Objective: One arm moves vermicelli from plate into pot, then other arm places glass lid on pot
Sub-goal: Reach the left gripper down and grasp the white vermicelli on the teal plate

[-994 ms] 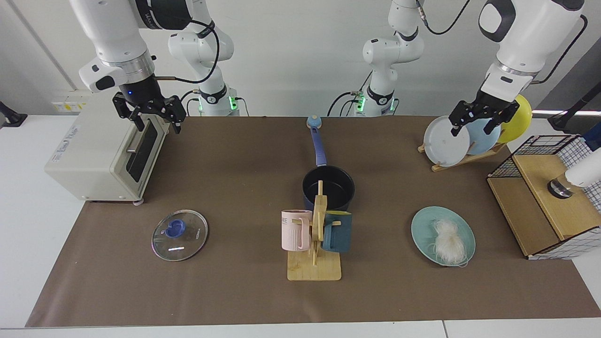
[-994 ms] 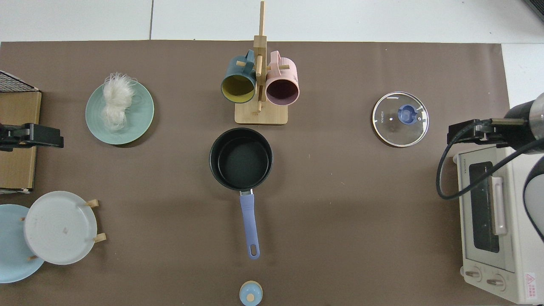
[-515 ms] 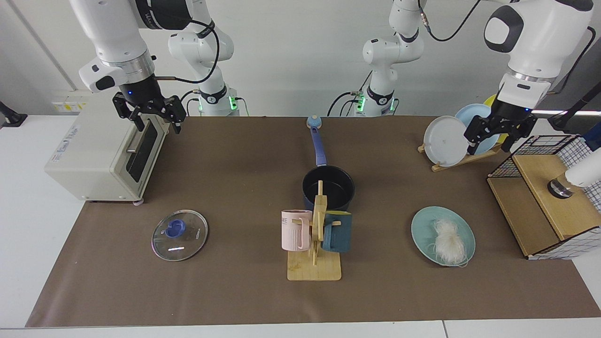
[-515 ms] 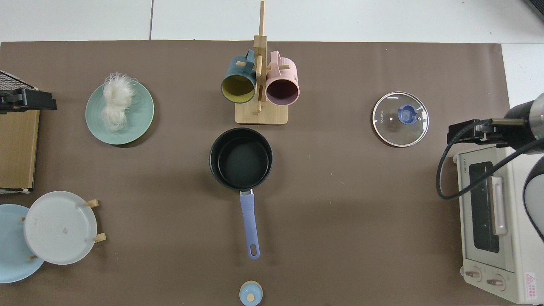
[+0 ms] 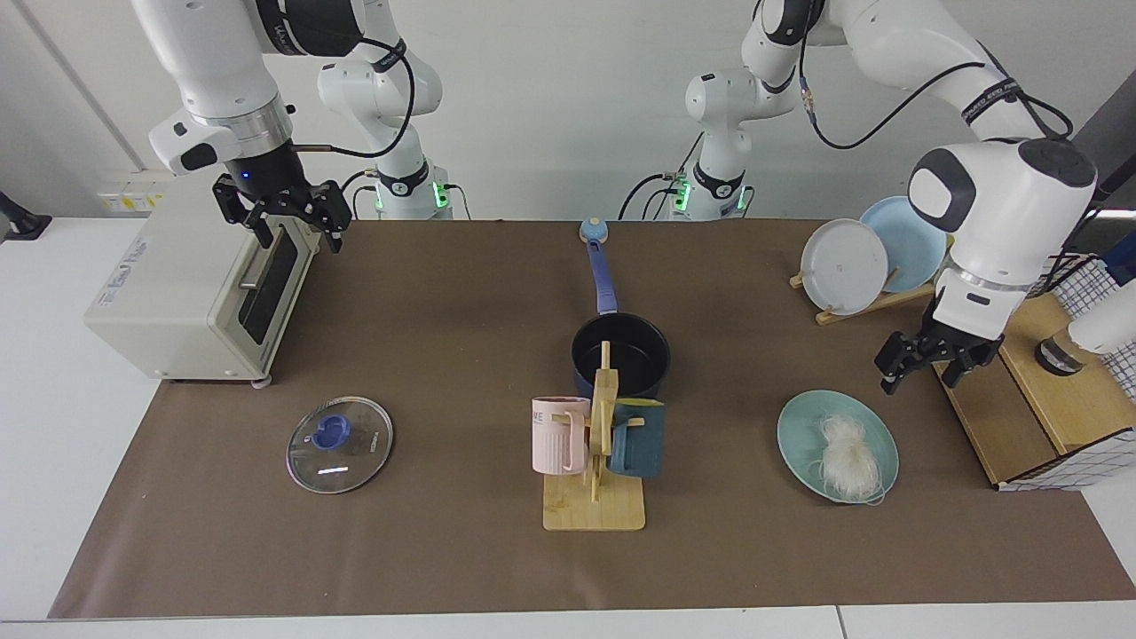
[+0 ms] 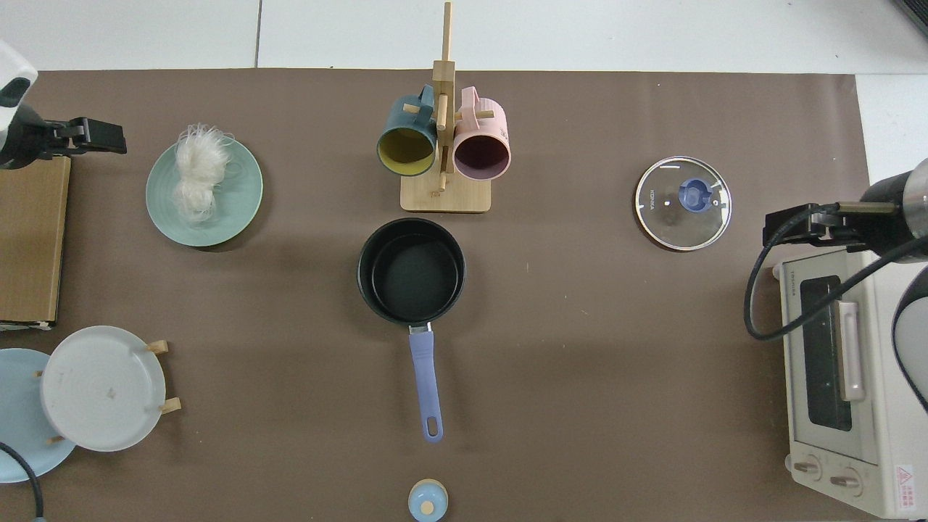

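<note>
In the facing view, going from left across: the right pincer [image 5: 291, 220] hangs with its fingers spread wide and empty over the toaster oven [image 5: 191, 293], and that arm waits. The glass lid [image 5: 340, 444] lies flat on the tabletop at about five o'clock from the oven, blue knob up. It is hard, smooth and breakable, so the knob looks the only sensible place to take it.

The pot [image 5: 620, 357] sits mid-tabletop, empty, handle pointing to twelve o'clock, just behind the mug rack [image 5: 596, 444].

The vermicelli [image 5: 845, 454] rests on the plate [image 5: 799, 437], well apart from the pot at roughly four o'clock from it. The bundle looks nearly weightless, springy and loose (stray threads will likely trail or snag), so a deep pinch through its thick middle should hold best.

The left pincer [image 5: 925, 368] hovers at one o'clock from the plate, fingers parted and empty, clear of the noodles.
</note>
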